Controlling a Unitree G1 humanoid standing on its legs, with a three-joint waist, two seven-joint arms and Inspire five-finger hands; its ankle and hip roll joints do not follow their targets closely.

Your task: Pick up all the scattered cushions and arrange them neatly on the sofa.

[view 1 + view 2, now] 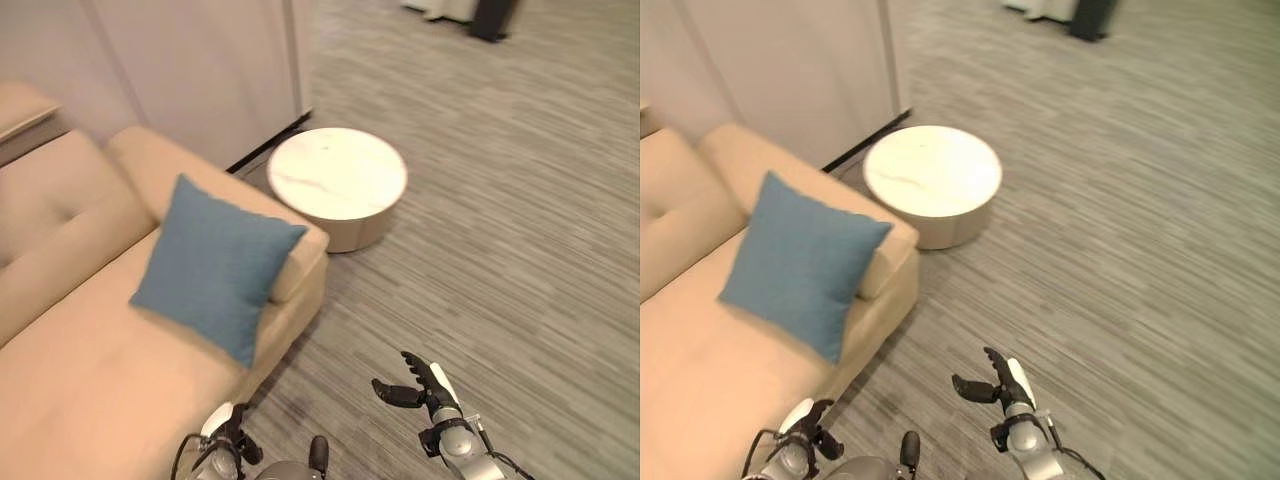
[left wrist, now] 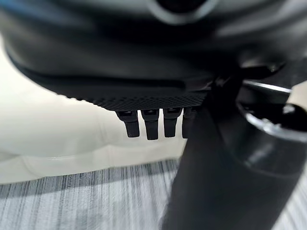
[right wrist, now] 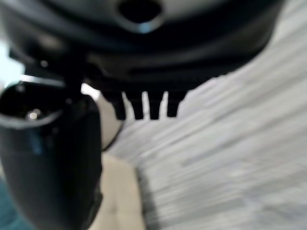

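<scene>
We see the blue cushion (image 1: 215, 265) propped against the armrest of the beige sofa (image 1: 90, 380), well ahead of our left hand (image 1: 228, 432), which hangs empty by the sofa's front edge, fingers loosely straight in its wrist view. Our right hand (image 1: 418, 385) hovers open over the grey carpet (image 1: 500, 250), holding nothing. The head views add the round marble table (image 1: 337, 180) beyond the cushion.
</scene>
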